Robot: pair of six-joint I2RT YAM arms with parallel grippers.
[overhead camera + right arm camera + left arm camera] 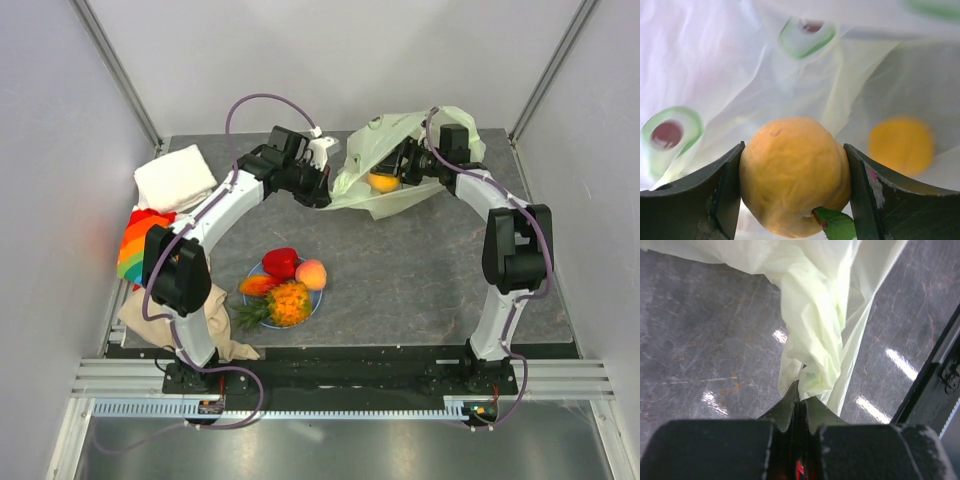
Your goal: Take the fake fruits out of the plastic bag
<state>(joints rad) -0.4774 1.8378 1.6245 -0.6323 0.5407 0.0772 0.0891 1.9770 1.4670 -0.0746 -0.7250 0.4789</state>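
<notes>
While the left gripper (799, 390) pinches a bunched fold of the bag (815, 330), probably to anchor it and keep the mouth open, the right gripper (794, 146) is inside, clamped on a yellow-orange fruit (792, 180). Second round fruit (900, 145) beyond it; pineapple (289, 303), pepper (280, 262), peach (311, 273) on plate (252, 274).

Thin translucent plastic bag (815, 330), polished stone-look table (705, 340)
</notes>
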